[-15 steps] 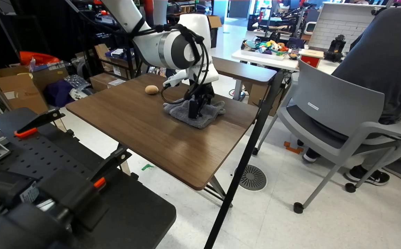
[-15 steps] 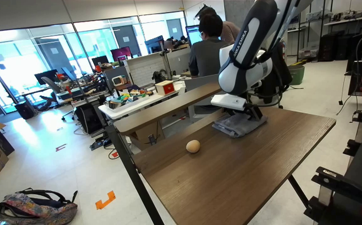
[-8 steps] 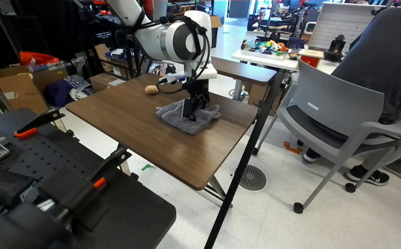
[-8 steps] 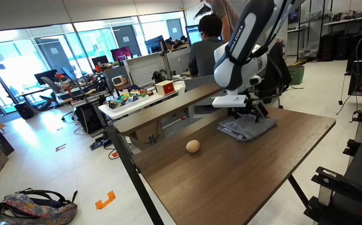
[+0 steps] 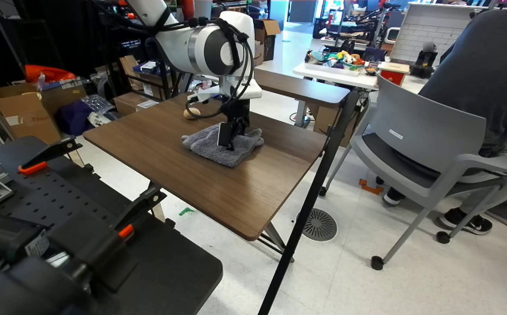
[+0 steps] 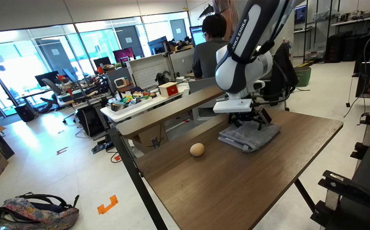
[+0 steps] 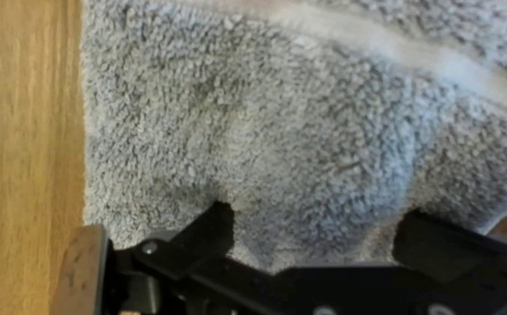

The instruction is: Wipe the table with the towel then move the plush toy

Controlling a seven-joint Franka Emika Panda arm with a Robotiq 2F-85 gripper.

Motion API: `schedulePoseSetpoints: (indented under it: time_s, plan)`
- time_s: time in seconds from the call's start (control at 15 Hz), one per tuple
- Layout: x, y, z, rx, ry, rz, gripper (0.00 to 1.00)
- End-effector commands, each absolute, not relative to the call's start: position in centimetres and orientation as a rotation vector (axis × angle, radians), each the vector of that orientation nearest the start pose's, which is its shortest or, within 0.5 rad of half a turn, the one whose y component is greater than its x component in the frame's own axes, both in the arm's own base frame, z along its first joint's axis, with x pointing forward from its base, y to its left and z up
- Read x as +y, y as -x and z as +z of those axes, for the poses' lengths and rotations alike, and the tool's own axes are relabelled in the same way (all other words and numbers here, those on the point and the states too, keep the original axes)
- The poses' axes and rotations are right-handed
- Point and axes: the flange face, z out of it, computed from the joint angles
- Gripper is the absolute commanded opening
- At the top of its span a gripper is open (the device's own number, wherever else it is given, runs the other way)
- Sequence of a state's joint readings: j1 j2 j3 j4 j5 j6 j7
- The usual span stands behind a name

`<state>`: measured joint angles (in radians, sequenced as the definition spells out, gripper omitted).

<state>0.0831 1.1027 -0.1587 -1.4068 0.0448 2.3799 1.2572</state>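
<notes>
The grey towel (image 5: 203, 143) lies folded and a little rumpled on the brown table (image 5: 157, 144), seen in both exterior views. My gripper (image 7: 314, 218) points down onto it with its jaws wide apart. Both black fingers (image 7: 218, 227) press into the pile in the wrist view, and the cloth bulges between them without being pinched. A pale seam crosses the towel (image 7: 257, 109) above the fingers. The plush toy (image 6: 197, 149), a small tan ball, rests on the table apart from the towel. An arm cable passes close in front of the toy (image 5: 191, 113) in an exterior view.
A narrower table (image 5: 305, 89) adjoins along one side, with a dark upright post (image 5: 310, 197) at the corner. A black perforated bench (image 5: 56, 197) with clamps stands across a gap. A grey chair (image 5: 428, 131) and a seated person (image 6: 212, 51) are close by.
The gripper and the towel under it have slid together across the table, leftward in an exterior view. The jaws have stayed apart. The plush toy has not moved.
</notes>
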Motion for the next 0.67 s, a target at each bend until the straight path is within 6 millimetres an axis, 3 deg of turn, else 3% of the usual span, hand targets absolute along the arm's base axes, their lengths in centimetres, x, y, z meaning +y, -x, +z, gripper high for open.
schedulePoseSetpoints:
  time_s: [0.0, 0.27, 0.6]
  plan:
    - [-2.2, -67.2, 4.6, 1.852, 2.605, 0.032, 1.00]
    - [-1.0, -65.0, 5.9, 1.678, 2.644, 0.037, 1.00]
    - [0.2, -60.6, 6.3, 1.491, 2.738, 0.127, 1.00]
